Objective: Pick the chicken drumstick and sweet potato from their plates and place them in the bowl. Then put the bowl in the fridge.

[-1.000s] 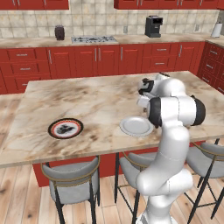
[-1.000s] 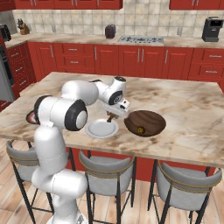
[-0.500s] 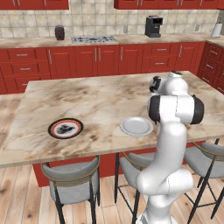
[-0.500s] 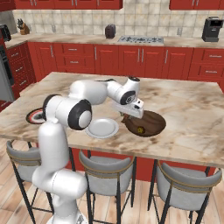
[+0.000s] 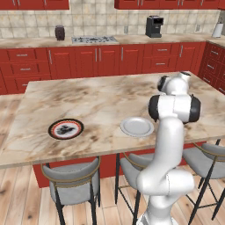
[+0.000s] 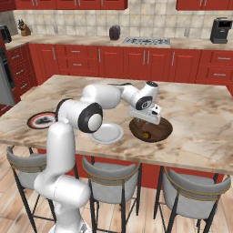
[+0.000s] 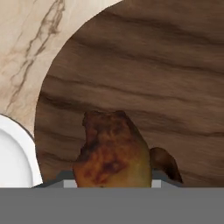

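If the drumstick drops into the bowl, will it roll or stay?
The drumstick looks lumpy and tapered, so it probably wobbles and settles rather than rolls far. The bowl curves up at its rim, which likely contains it.

marble island counter [image 5: 96, 101], 3 grey stools [image 6: 109, 182], coffee machine [image 5: 154, 26], stovetop [image 5: 94, 39]

- bowl [image 6: 157, 132] interior wide open, only sweet potato [image 7: 113, 151] in the way
- pale plate [image 6: 107, 133] just beside bowl's left rim
- counter [image 6: 200, 113] bare right of and behind bowl
- red-ringed plate [image 5: 66, 129] well apart, far left
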### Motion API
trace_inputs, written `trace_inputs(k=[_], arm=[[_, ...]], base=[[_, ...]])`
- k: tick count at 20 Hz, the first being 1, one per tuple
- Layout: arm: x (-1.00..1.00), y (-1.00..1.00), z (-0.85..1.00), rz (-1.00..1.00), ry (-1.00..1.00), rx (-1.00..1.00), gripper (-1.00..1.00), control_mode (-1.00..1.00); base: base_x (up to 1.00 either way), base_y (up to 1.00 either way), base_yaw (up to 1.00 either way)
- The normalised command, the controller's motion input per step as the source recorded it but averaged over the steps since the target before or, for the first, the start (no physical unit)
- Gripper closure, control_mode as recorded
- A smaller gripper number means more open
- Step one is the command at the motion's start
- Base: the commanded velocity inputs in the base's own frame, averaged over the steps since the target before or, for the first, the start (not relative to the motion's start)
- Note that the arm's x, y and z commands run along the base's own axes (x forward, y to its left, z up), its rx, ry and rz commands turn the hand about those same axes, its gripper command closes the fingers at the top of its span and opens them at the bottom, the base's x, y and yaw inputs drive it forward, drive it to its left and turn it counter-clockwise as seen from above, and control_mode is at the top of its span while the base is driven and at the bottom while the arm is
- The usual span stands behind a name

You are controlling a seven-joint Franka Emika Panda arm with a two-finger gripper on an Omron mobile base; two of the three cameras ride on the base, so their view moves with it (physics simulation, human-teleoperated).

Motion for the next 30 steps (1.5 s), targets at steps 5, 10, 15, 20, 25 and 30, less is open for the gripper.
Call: trace_inputs(k=[5, 10, 15, 20, 25, 30], arm=[[0.13, -0.18, -0.26, -0.03, 0.00, -0.05, 1.00, -1.00], [0.18, -0.03, -0.31, -0.13, 0.03, -0.04, 1.00, -1.00], [0.20, 0.00, -0.25, -0.16, 0.04, 0.00, 1.00, -1.00], [0.11, 0.00, -0.17, -0.16, 0.09, 0.00, 1.00, -1.00], [0.02, 0.00, -0.15, -0.14, 0.08, 0.00, -1.00, -1.00], [0.00, -0.04, 0.01, -0.09, 0.03, 0.00, -1.00, -1.00]], base=[[0.00, 0.00, 0.00], [0.00, 0.00, 0.00], [0.00, 0.00, 0.00], [0.00, 0.00, 0.00], [0.00, 0.00, 0.00], [0.00, 0.00, 0.00]])
